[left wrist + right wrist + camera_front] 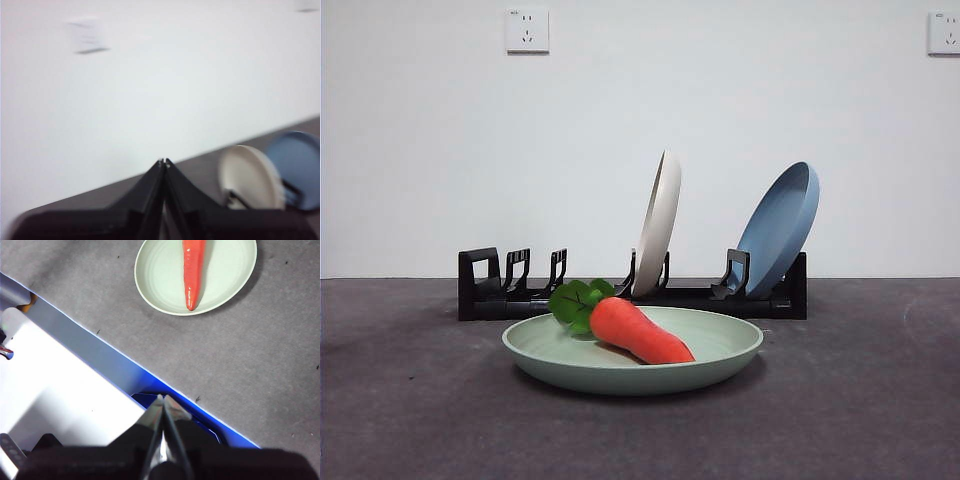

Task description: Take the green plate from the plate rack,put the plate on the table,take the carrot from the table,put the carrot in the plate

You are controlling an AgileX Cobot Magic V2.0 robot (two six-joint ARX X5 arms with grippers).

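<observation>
The green plate lies flat on the table in front of the plate rack. The carrot rests in the plate, leaves toward the rack; the right wrist view shows the same carrot in the green plate from high above. My right gripper is shut and empty, hanging over the table's near edge, well clear of the plate. My left gripper is shut and empty too, raised and facing the wall. Neither arm shows in the front view.
A cream-white plate and a blue plate stand in the rack; the left wrist view also catches the cream-white plate and blue plate. A white and blue edge borders the table near the right gripper.
</observation>
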